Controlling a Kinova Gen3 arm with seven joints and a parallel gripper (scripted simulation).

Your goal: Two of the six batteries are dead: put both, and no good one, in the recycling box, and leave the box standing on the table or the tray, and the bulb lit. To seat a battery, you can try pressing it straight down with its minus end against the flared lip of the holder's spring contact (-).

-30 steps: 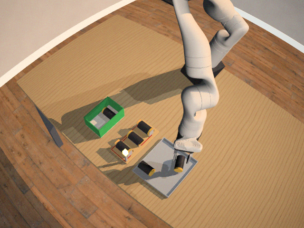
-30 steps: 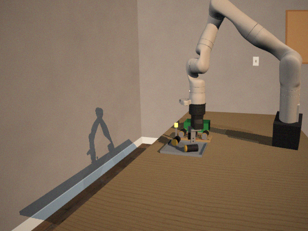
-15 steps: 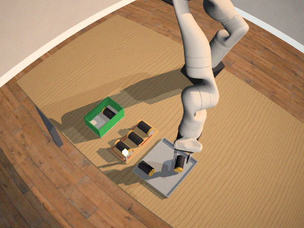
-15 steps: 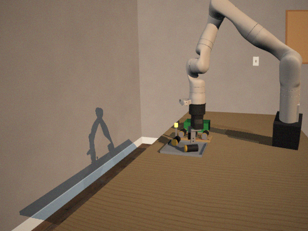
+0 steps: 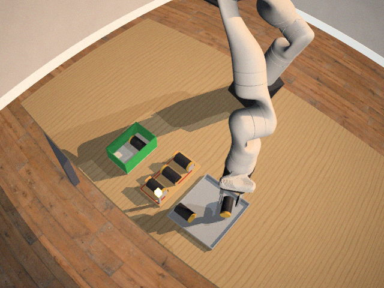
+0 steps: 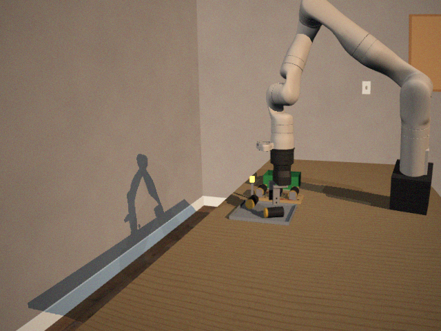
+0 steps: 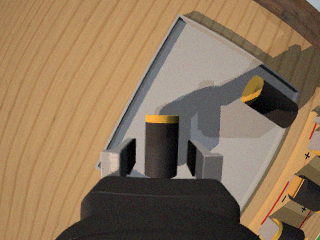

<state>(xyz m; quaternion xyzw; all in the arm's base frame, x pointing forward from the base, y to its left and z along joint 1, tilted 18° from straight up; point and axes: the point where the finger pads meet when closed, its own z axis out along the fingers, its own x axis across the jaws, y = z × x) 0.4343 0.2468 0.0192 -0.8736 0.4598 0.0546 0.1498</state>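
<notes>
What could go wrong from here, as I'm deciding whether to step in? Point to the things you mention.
The open two-finger gripper (image 5: pixel 229 200) (image 7: pixel 161 151) straddles a black-and-orange cylindrical battery (image 5: pixel 227 207) (image 6: pixel 273 212) (image 7: pixel 161 147); closing off-centre might roll it. The green rectangular box (image 5: pixel 141 157) (image 6: pixel 295 181) holds one battery, so adding a good one would spoil the sort.

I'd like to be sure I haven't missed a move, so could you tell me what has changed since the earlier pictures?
Nothing has visibly changed. The open gripper is still around the battery in the tray, and the bulb is still lit.
</notes>
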